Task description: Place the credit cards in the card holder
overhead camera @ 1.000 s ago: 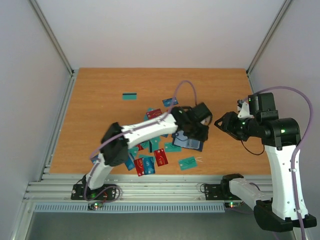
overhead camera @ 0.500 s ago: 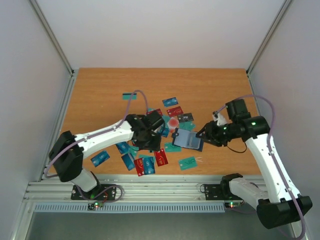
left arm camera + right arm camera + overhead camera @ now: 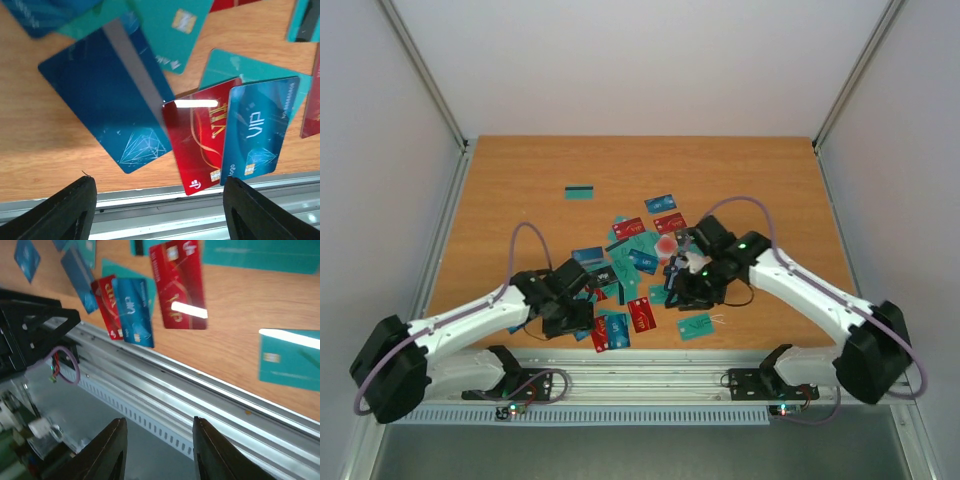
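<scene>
I look down from the top and see the credit cards [image 3: 620,285] in a loose pile on the near half of the wooden table [image 3: 510,220]. Many overlap. One teal card [image 3: 580,192] lies alone, well apart on the far left. Another teal card [image 3: 694,326] lies near the front edge. Bare wood shows behind the pile up to the far edge, and on both sides out to the white walls.

The left gripper [image 3: 167,212] hangs low over the left end of the pile. Its jaws are wide apart with nothing between them. Under it lies a big blue card [image 3: 100,100] with a grey stripe, tilted, one corner close to the front edge. Beside it a red VIP card [image 3: 197,145] has a blue VIP card [image 3: 257,130] lying over its right side. Both reach almost to the metal rail [image 3: 200,200] along the table's front.

The right gripper [image 3: 160,450] sits over the right part of the pile, tipped so its camera faces the front rail. Its jaws stand apart too, and I see only the rail through the gap.

I cannot pick out the card holder. The right gripper covers that part of the pile in the top view, and the wrist views show no holder.
</scene>
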`<state>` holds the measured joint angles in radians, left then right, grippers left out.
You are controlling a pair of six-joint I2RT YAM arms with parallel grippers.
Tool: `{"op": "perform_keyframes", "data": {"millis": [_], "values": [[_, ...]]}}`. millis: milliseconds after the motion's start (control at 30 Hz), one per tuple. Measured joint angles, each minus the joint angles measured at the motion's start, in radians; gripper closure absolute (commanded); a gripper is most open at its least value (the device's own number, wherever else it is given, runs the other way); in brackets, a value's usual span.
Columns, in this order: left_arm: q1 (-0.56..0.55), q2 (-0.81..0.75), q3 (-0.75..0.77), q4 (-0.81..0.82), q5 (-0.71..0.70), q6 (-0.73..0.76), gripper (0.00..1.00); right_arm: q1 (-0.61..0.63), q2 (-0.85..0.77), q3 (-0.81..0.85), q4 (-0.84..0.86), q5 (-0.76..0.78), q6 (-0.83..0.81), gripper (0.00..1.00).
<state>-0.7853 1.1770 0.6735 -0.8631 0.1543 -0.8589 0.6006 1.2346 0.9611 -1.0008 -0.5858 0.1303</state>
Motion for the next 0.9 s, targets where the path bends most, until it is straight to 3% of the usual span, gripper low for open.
{"op": "perform_keyframes", "data": {"millis": [200, 467, 667, 900], "values": [[0.005, -0.109, -0.167, 0.107, 0.045, -0.130, 0.29, 0.149, 0.196, 0.016, 0.180, -0.045, 0.012, 0.76], [0.005, -0.113, -0.233, 0.272, 0.097, -0.255, 0.32, 0.187, 0.437, 0.060, 0.401, -0.172, 0.034, 0.94], [0.005, -0.126, -0.258, 0.337, 0.121, -0.317, 0.36, 0.191, 0.607, 0.172, 0.461, -0.230, 0.025, 0.99], [-0.001, -0.179, -0.268, 0.286, 0.132, -0.366, 0.36, 0.192, 0.742, 0.283, 0.472, -0.244, -0.002, 0.99]]}}
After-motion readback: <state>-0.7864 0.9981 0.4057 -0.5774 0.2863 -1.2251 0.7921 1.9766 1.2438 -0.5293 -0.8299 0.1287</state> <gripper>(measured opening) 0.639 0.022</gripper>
